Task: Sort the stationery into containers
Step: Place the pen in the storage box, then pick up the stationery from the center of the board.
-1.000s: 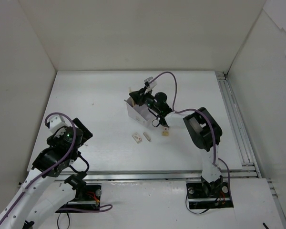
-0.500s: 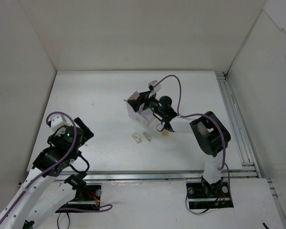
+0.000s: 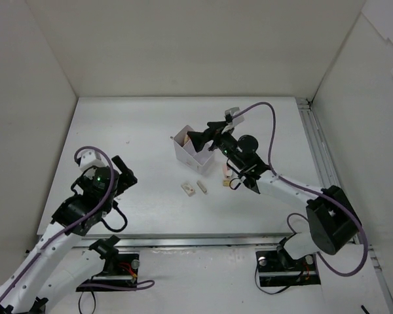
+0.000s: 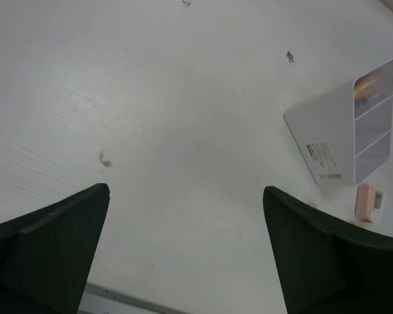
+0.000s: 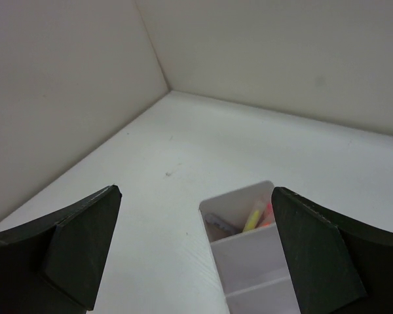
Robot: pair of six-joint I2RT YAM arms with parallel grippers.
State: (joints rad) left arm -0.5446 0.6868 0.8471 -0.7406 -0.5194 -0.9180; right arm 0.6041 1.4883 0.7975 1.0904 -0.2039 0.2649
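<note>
Since a second ago the right arm has drawn back and up, its elbow swung toward the near right. The box [image 3: 192, 149] is still standing level on the table [image 3: 131, 131]. The right gripper [image 3: 198, 136] is hovering high above and back from the box, fingers spread wide and holding nothing. The left gripper [image 3: 123, 178] is sitting slightly farther forward, also spread wide and empty.

- One box with three compartments. The far compartment is holding pens [image 5: 255, 216]: yellow and pink are showing, but the total is unclear.
- Three erasers [image 3: 187, 188] are lying on the table near the box.
- The right forearm and its purple cable [image 3: 268, 124] are crowding the pinkish eraser.
</note>
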